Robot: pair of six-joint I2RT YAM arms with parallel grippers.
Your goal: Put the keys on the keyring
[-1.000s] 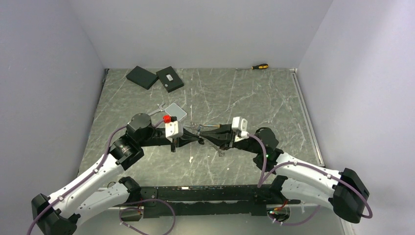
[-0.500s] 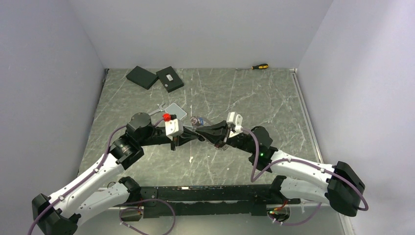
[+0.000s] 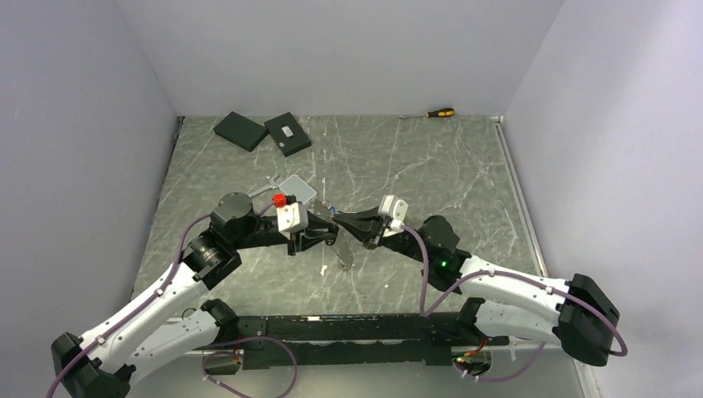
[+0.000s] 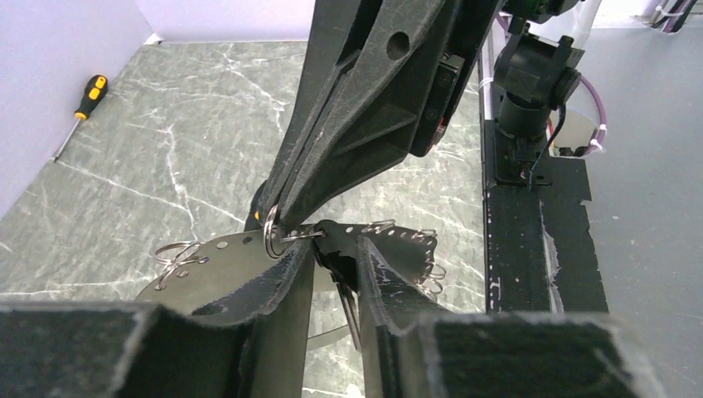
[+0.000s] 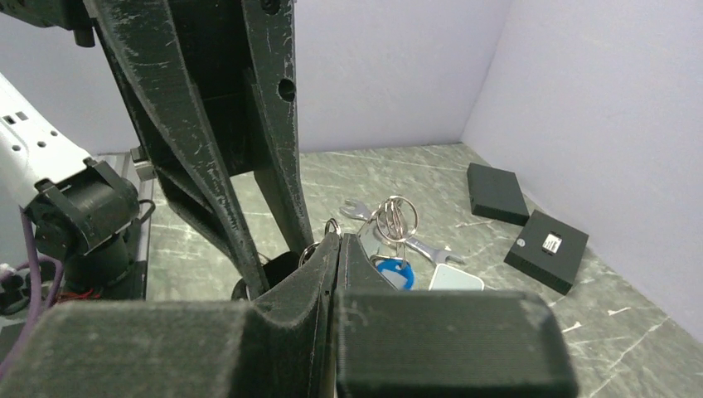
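1. An orange-and-black screwdriver (image 3: 437,113) lies against the far wall, right of centre.
2. Two flat black boxes (image 3: 240,130) sit side by side at the far left.
3. A silver wrench (image 5: 427,246) lies beside a pale grey tile (image 3: 298,188) on the green marbled table (image 3: 431,174).

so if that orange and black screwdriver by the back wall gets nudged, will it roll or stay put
Probably rolls: the screwdriver has a rounded handle and lies flat on the smooth table. Likely curves rather than going straight, since the handle looks fatter than the shaft. The wall close behind should stop it.
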